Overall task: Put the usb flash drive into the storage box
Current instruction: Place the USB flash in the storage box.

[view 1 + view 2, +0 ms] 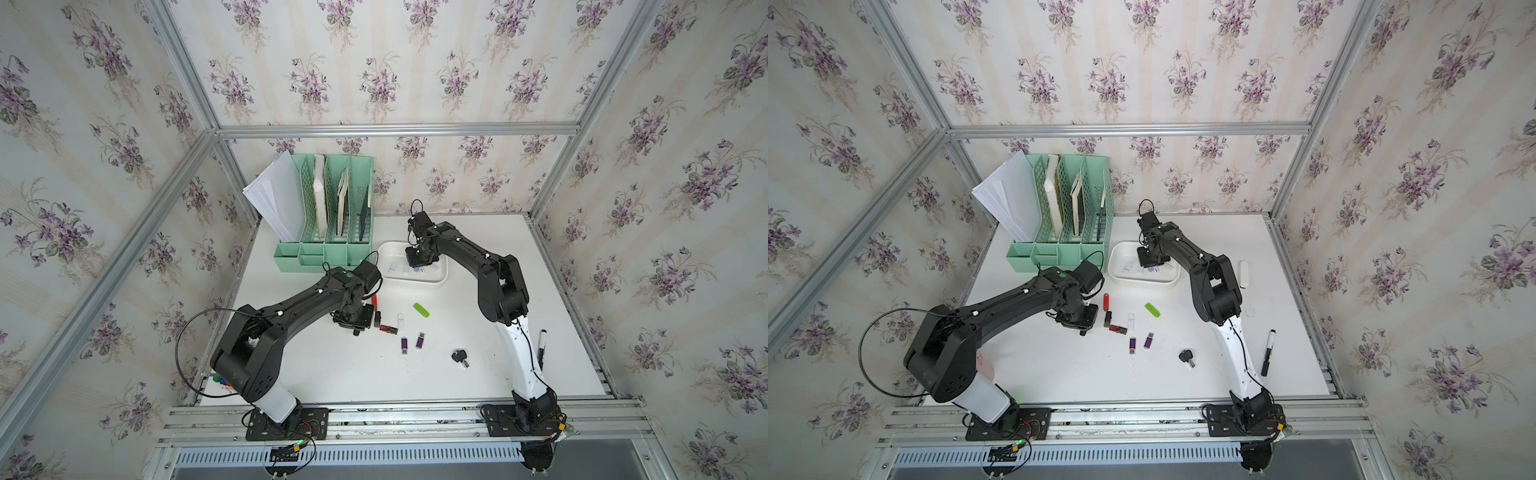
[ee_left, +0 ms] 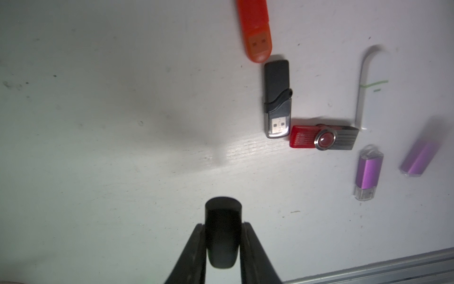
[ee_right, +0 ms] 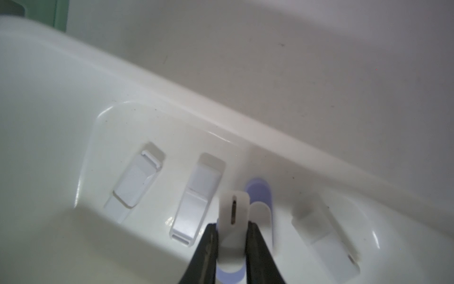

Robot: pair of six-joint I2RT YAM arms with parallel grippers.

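the right gripper point(image 3: 232, 227) is pinching a white drive point(image 3: 233, 209) by its two sides, and the slotted end points away from the wrist. the drive hangs over the inside of the box point(image 3: 73, 86), just beside a lilac drive point(image 3: 259, 194) that lies on the box floor. whether these two touch, i cannot tell. other pale drives point(image 3: 196, 196) lie on that floor too, on both sides of the held one. in both top views the box stands on the table point(image 1: 478, 374), near the green organizer point(image 1: 328, 216), and the right gripper is above it.

the left gripper point(image 2: 222, 225) is pressed on a black drive point(image 2: 222, 248) and holds it above a bare part of the table. near it is a group of loose drives, among them an orange drive point(image 2: 255, 29), a red drive point(image 2: 321, 137) and a purple drive point(image 2: 367, 172). a green drive point(image 1: 421, 310), a key point(image 1: 459, 356) and a marker point(image 1: 1268, 352) lie apart from these, more to the right side of the table.
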